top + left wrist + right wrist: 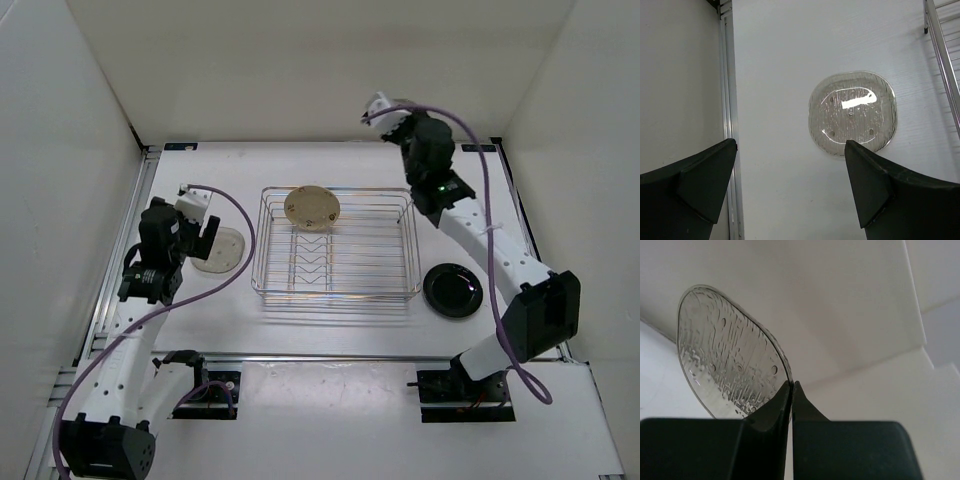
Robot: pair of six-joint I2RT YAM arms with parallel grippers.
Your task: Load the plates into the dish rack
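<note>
The chrome wire dish rack [400, 290] stands mid-table. A tan plate [311, 208] stands on edge at its back left. A glossy black plate [452, 290] lies flat on the table right of the rack. One pale translucent plate [222, 250] lies flat left of the rack, and also shows in the left wrist view [852, 112]. My left gripper [790, 145] is open and empty, hovering just near and left of that plate. My right gripper [791, 385] is shut on the rim of the second translucent plate [725, 365], held high behind the rack's back right corner [385, 108].
White walls close in the table at the back and on both sides. An aluminium rail [728, 100] runs along the left edge. The rack's left side bar [942, 50] is to the right of the left gripper.
</note>
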